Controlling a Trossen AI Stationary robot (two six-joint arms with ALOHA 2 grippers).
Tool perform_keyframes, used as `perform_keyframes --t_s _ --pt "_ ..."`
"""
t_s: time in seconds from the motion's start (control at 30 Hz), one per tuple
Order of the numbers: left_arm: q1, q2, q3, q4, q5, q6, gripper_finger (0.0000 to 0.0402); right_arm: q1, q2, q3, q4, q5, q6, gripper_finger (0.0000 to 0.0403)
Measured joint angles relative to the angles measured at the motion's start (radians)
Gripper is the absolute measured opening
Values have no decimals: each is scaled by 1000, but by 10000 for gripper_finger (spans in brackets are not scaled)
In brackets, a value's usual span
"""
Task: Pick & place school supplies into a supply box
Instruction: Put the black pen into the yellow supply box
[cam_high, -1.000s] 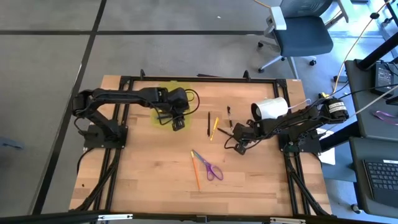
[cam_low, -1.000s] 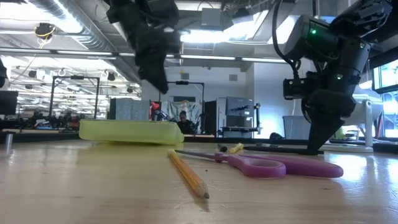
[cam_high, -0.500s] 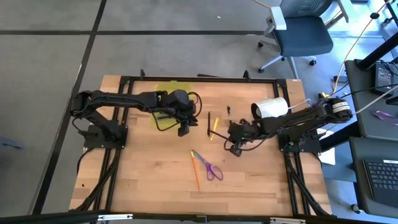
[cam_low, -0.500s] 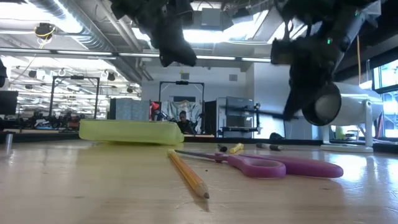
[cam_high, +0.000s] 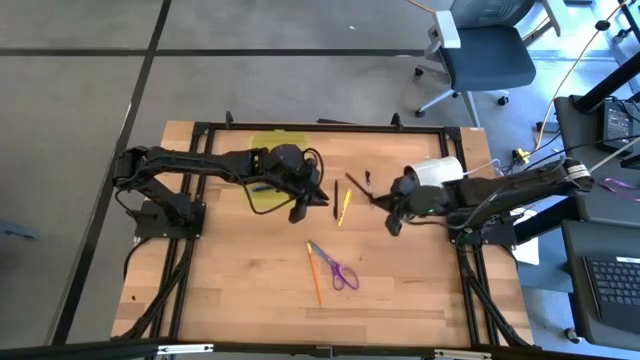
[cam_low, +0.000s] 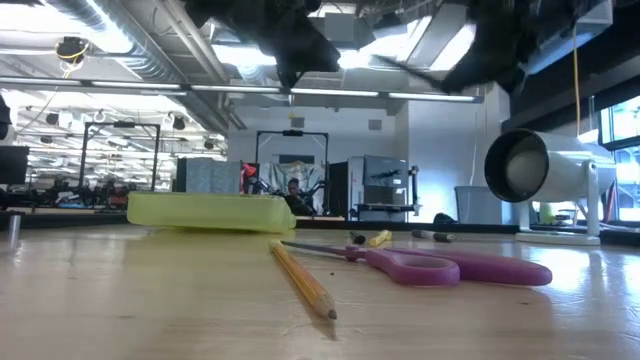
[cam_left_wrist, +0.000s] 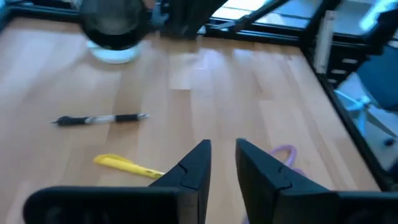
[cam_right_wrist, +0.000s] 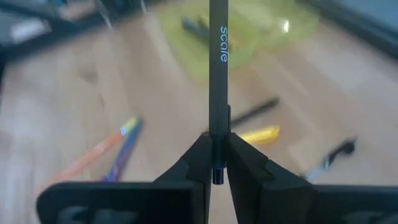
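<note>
The supply box (cam_high: 262, 172), a translucent yellow-green case, lies at the far left, partly under my left arm; dark pens (cam_right_wrist: 194, 25) lie inside it. My left gripper (cam_high: 312, 200) hovers just right of the box, fingers (cam_left_wrist: 202, 155) a little apart with nothing between them. My right gripper (cam_high: 384, 204) is shut on a black pen (cam_right_wrist: 216, 68) above the table's middle. On the table lie a black pen (cam_high: 336, 191), a yellow pen (cam_high: 345, 207), purple-handled scissors (cam_high: 341, 271) and an orange pencil (cam_high: 315, 285). My right gripper pinches the black pen near its back end (cam_right_wrist: 216, 146) between its two fingers. The fingers come slanting down from the table's right side, and the pen runs on ahead, in line with them. It is lifted clear, its free end (cam_high: 350, 180) pointing toward the box.
A white cylinder (cam_high: 436, 173) lies on its side at the far right, beside my right arm. A small black pen (cam_high: 368, 178) lies near the far edge. The table's near half holds only the scissors and pencil. An office chair (cam_high: 480, 50) stands beyond the table.
My right gripper has risen from the table with the black pen and tipped from steeply down toward level; the pen is now lifted clear. My left gripper has moved from over the box toward the table's right, rising a little and tipping up.
</note>
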Motion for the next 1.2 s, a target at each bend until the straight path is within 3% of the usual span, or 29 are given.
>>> perform_keyframes --t_s 0.3,0.47,0.6,0.73,1.07,1.2 --pt "-40 0 0 238 -33 -69 86 3 -70 0 166 30 -102 44" --pt "-61 0 0 290 -92 -89 108 3 -70 0 197 29 -127 45" --pt "-71 1 0 290 -155 -198 121 10 -70 0 240 14 -155 45" --pt "-77 1 0 326 -147 -260 125 29 -70 0 305 11 -179 45" --pt "-112 1 0 617 -138 -209 112 78 -62 0 479 -16 -202 46" --pt "-112 1 0 653 -141 -202 107 96 -38 1 557 -16 -226 46"
